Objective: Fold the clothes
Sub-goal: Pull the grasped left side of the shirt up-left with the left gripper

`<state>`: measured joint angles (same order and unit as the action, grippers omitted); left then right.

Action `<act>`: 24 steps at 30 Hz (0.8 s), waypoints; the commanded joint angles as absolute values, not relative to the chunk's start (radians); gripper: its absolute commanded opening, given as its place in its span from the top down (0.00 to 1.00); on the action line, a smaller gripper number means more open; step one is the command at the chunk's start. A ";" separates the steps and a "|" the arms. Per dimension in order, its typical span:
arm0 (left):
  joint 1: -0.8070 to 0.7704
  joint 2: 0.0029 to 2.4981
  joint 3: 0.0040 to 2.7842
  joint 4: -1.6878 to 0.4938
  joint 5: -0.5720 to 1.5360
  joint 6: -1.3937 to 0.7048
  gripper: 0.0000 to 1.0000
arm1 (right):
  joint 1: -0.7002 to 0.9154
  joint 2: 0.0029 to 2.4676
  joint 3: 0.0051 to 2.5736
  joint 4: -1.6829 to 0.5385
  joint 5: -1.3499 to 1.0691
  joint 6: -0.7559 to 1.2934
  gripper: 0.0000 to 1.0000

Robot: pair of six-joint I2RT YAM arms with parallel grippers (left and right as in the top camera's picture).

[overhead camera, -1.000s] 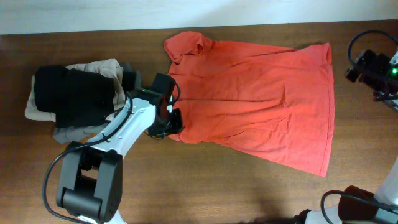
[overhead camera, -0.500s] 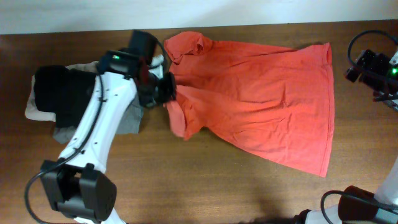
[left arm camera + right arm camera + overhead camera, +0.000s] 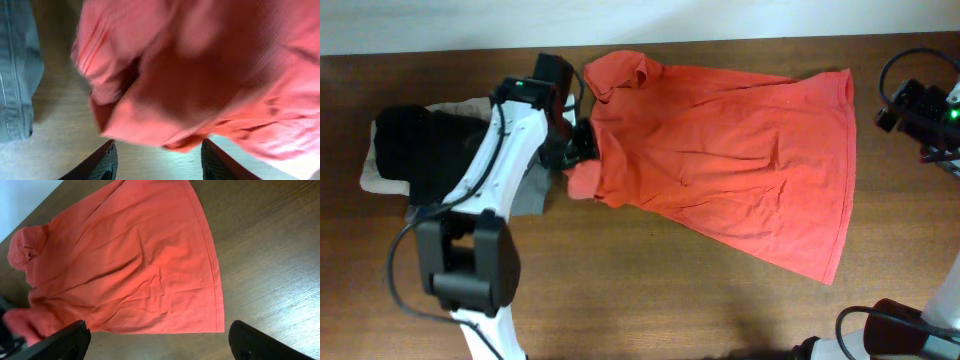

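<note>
The clothes, a red-orange T-shirt (image 3: 740,160), lie spread on the brown table, one sleeve curled at the back left (image 3: 620,72). A bunched fold of the shirt (image 3: 585,182) sits at its left edge. My left gripper (image 3: 580,148) hovers just over that fold. In the left wrist view, my left gripper (image 3: 160,164) is open, with bare table between the fingertips (image 3: 102,165) and blurred red cloth (image 3: 190,75) just beyond them. My right gripper (image 3: 160,347) stands wide open above bare wood, off the shirt's hem (image 3: 210,280), holding nothing.
A pile of black, beige and grey folded garments (image 3: 430,150) lies at the left, partly beneath the left arm. Grey-blue fabric (image 3: 15,75) shows at the left wrist view's edge. The right arm (image 3: 920,105) stays at the far right. The table's back edge (image 3: 740,40) meets a white wall.
The left gripper carried the shirt's lower left edge toward the back, then opened and let it go. The fabric now lies bunched at the left. The right arm has not moved.
</note>
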<state>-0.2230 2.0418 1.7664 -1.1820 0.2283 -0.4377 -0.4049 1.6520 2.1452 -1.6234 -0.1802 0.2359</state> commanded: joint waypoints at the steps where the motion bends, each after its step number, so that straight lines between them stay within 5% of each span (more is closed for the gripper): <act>1: -0.217 2.046 1.772 -1.238 0.176 -0.417 0.44 | -0.398 1.630 2.143 -1.623 -0.171 0.237 0.07; 9: -0.239 2.046 1.764 -1.333 0.084 -0.374 0.43 | -0.398 1.630 2.143 -1.619 -0.171 0.237 0.07; 24: -0.405 2.048 1.652 -1.075 -0.205 -0.302 0.42 | -0.398 1.630 2.143 -1.618 -0.171 0.237 0.07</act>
<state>-0.4061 2.0533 1.6585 -1.0763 -0.1074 -0.3202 -0.4049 1.6512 2.1452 -1.6226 -0.1802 0.2359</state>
